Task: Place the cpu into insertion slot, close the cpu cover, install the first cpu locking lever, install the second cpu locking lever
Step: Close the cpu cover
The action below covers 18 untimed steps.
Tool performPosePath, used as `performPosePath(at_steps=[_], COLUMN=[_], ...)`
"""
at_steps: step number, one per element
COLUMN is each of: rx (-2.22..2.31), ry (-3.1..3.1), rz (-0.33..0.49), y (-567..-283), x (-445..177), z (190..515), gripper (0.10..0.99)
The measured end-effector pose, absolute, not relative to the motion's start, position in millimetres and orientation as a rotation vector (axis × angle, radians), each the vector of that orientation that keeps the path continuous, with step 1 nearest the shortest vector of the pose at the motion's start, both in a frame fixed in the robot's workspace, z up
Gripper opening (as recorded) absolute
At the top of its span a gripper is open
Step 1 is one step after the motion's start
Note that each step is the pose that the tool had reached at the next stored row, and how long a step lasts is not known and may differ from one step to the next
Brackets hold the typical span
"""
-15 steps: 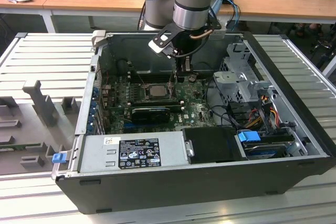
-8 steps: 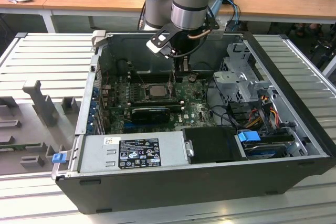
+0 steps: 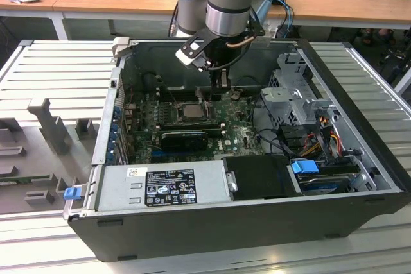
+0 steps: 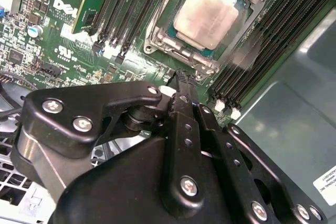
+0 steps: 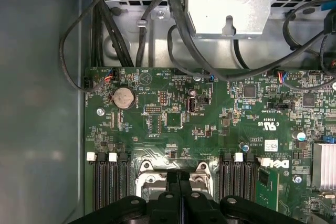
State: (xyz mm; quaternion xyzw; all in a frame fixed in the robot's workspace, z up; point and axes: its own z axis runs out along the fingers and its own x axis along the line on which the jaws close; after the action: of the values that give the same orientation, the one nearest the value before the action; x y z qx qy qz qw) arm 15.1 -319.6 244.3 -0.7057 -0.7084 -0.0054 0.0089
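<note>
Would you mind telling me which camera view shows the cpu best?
The second wrist view: the cpu lies large and unobstructed, its pale metal face fully in sight. In the exterior view it is small, near the tool. In the first wrist view the tool hides most of it.

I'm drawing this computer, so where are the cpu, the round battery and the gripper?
cpu (image 4: 209, 17), second wrist view, centre of its face.
round battery (image 5: 124, 98), first wrist view, its centre.
gripper (image 5: 180, 176), first wrist view, between its fingertips.
</note>
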Motion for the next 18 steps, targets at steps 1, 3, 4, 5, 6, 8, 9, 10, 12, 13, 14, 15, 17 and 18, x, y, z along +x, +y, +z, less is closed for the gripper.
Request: performPosePath(at_steps=[1,3,4,5,6,8,9,10,12,13,14,15,17,18], rx=[-2.204,-2.204,-2.204,-2.204,-2.204,-2.204,-2.204,-2.204,-2.204,-2.204,-2.204,-2.204,-2.204,-2.204], ry=[-2.213,-2.213,-2.213,-2.213,-2.213,-2.213,-2.213,-2.213,-2.213,-2.213,-2.213,-2.213,-2.213,-2.213], rz=[-0.017,-0.017,-0.017,-0.017,-0.017,-0.017,-0.017,-0.017,-0.017,-0.017,-0.017,-0.017,-0.017,-0.017], y=[-320,-320,-320,-320,-320,-320,-320,-320,-320,-320,-320,-320,-320,-320], x=[14,12,10,10,9,8,7,7,5,4,4,4,1,-1], z=[244,244,244,244,244,244,244,244,244,244,244,244,244,244], gripper=[0.106,0.106,0.106,0.106,0.106,0.106,0.106,0.106,0.106,0.106,0.106,0.106,0.106,0.106])
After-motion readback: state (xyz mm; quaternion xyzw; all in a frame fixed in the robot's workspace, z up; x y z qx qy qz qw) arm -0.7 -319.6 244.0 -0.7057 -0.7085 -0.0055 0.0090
